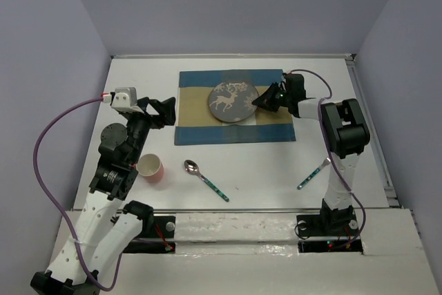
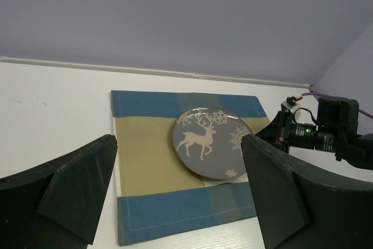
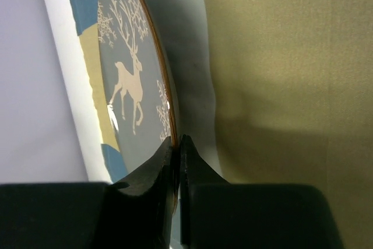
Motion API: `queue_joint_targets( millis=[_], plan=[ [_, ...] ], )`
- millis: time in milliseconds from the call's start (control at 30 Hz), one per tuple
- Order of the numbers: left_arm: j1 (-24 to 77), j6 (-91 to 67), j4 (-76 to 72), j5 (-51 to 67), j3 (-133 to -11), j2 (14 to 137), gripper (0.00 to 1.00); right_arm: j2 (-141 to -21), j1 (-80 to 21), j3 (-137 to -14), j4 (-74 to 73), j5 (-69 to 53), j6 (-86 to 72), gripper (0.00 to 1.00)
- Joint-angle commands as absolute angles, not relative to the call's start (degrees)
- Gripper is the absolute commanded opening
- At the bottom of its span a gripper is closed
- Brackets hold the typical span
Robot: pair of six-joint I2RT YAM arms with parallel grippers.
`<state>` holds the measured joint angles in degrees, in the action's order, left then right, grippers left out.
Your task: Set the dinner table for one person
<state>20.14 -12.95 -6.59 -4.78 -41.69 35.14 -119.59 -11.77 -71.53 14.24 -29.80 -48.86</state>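
Observation:
A grey plate with a white reindeer sits over the blue-and-tan striped placemat on the white dinner table. My right gripper is shut on the plate's right rim; in the right wrist view the fingers pinch the rim of the plate, which is tilted up off the placemat. My left gripper is open and empty, just left of the placemat; its view shows the plate and placemat ahead. A pink cup, a spoon and a fork lie on the near table.
Purple walls enclose the table on three sides. A raised ledge runs along the near edge by the arm bases. The right arm shows in the left wrist view.

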Motion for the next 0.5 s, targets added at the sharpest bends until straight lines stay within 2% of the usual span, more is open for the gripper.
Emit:
queue_joint_targets(
  millis=[0,33,100,133,233,300,333,400,467],
  plan=[
    [20.04,-12.92,-9.58,-4.04,-41.57,35.07,0.99,-118.13,-12.30,-71.28,20.21,-33.05,-47.99,0.25],
    [20.13,-12.83,-9.58,-4.04,-41.57,35.07,0.99,-117.60,-12.30,-70.84,18.74,-32.26,-46.68,0.35],
    [20.13,-12.92,-9.58,-3.96,-41.66,35.07,0.99,-116.72,-12.30,-70.49,16.01,-30.51,-45.18,0.47],
    [20.04,-12.83,-9.49,-3.96,-41.66,35.16,0.99,-115.67,-12.30,-70.31,15.39,-30.06,-43.52,0.61],
    [19.95,-12.83,-9.58,-3.96,-41.66,35.07,0.99,-113.74,-12.30,-70.22,11.43,-27.25,-40.97,0.75],
    [19.87,-12.83,-9.49,-4.04,-41.66,34.81,0.99,-111.89,-12.30,-70.49,7.85,-25.06,-37.46,0.93],
    [19.86,-12.83,-9.49,-4.22,-41.66,34.72,0.99,-111.19,-12.30,-70.58,6.60,-24.27,-37.44,0.93],
    [19.78,-12.74,-9.23,-4.57,-41.75,34.45,0.99,-108.90,-12.30,-69.88,3.27,-21.03,-34.64,1.00],
    [19.78,-12.66,-9.32,-4.66,-41.84,34.45,0.99,-106.89,-12.30,-68.74,1.59,-18.47,-32.09,1.00]
  ],
)
